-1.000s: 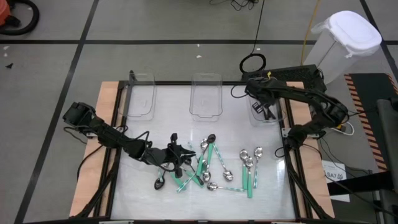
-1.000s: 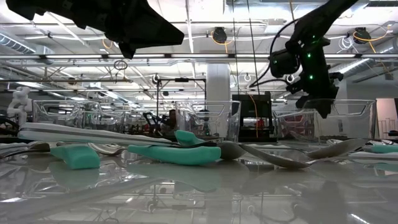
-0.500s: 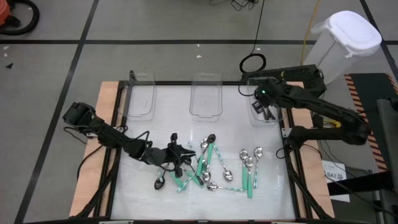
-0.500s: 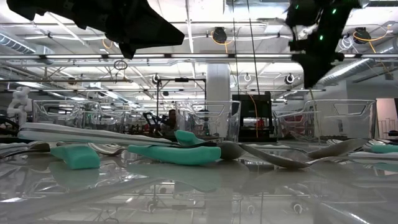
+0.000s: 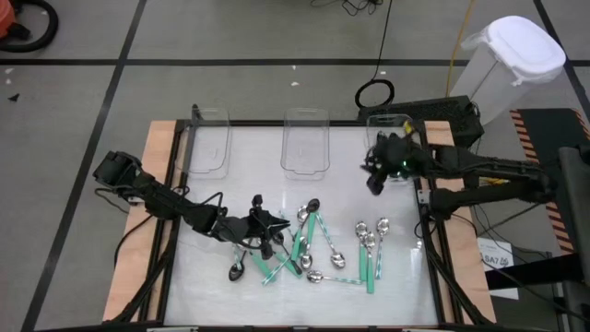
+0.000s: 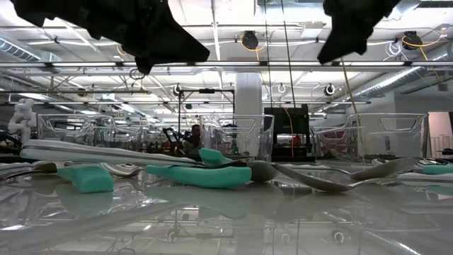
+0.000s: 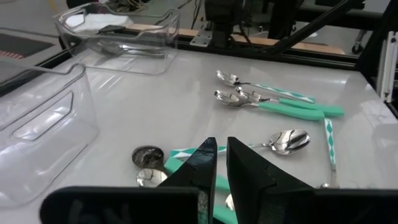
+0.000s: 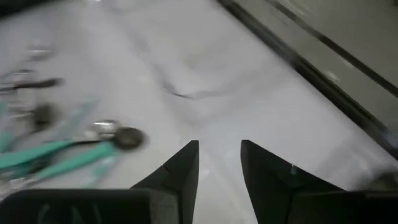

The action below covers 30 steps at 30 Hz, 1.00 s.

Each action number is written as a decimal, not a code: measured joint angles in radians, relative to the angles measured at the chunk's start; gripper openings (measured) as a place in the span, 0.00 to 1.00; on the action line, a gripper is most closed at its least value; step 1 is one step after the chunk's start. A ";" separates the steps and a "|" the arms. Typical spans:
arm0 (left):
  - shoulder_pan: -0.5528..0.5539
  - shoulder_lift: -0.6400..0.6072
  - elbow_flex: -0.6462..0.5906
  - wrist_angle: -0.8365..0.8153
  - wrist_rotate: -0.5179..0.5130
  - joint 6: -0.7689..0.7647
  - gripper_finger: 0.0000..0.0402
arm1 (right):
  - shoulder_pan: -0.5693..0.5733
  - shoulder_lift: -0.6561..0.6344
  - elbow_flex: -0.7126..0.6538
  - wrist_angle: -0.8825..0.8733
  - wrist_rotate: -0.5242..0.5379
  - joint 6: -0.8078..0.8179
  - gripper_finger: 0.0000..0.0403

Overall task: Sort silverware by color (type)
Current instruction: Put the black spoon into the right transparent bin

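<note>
Most spoons (image 5: pixel 313 247) lie unsorted mid-surface w/ some dark ones in the 1 o'clock bin (image 5: pixel 395 152); right hand (image 5: pixel 375 181) empty, gap open; left hand (image 5: pixel 269 242) nearly closed, empty.

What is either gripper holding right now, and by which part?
Nothing. The right gripper hangs open and empty above the table, and the left gripper, fingers nearly together, grips nothing over the spoons.

The white table (image 5: pixel 240 166) carries scattered spoons (image 5: pixel 313 244) and seemingly three clear bins (image 5: pixel 305 141).
</note>
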 joint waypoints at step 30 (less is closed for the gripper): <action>-0.043 0.001 0.235 -0.836 -0.128 -0.550 0.09 | 0.748 0.691 0.000 0.599 0.293 -0.093 0.29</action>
